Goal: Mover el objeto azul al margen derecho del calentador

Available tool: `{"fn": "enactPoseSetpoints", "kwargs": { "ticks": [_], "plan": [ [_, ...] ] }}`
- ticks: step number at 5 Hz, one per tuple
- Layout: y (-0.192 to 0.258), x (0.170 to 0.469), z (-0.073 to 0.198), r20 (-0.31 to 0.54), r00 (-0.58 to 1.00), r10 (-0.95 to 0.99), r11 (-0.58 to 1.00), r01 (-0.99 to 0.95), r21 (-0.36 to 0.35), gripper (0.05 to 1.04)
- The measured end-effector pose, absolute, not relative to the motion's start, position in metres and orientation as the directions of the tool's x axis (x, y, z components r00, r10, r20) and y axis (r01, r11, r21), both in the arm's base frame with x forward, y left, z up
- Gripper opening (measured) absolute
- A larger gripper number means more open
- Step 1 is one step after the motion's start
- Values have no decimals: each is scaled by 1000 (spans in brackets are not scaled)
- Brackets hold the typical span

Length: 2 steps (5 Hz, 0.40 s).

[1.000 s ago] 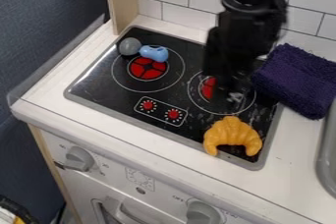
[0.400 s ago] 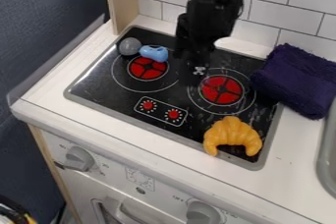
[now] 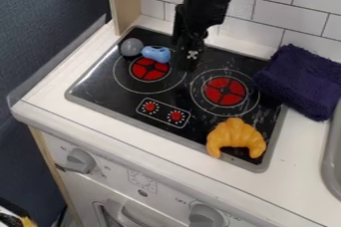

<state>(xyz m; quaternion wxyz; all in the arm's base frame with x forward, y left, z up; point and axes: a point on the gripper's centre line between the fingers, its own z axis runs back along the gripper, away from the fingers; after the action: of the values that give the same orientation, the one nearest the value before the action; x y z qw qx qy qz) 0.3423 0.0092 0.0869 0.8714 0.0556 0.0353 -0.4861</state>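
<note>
The white desk [image 3: 133, 132] stretches out below and to both sides of the end effector, carrying the black stove top [image 3: 96, 81], the heater of the task. A dark purple cloth [image 3: 303, 81] lies well to the right of the end effector, beside the stove's right margin [image 3: 279, 121]. The end effector [image 3: 187, 63] hangs over the back half of the stove, between the two burners; whether it is apart or together I cannot tell. Right of it and nearer the camera, a toy croissant [image 3: 236, 129] sits by that same margin. The blue object [image 3: 156, 54] rests on the stove just left of the end effector, at the back of the left burner, with a grey ball [image 3: 131, 47] close on its far side.

This looks like the approach, with the grasp still to be made. The next move calls for a short shift left, then a descent squarely over the blue object, gripping it without nudging the ball. After that comes a lift and a carry rightward, set down between cloth and croissant without knocking either.
</note>
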Motion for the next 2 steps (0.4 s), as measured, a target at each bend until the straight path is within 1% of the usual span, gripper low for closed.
{"fn": "enactPoseSetpoints", "kwargs": {
  "ticks": [1,2],
  "plan": [
    [17,351,80,-115,527,-842,525,850,53,1001],
    [35,357,73,-95,523,-847,525,851,13,1001]
  ]
}}
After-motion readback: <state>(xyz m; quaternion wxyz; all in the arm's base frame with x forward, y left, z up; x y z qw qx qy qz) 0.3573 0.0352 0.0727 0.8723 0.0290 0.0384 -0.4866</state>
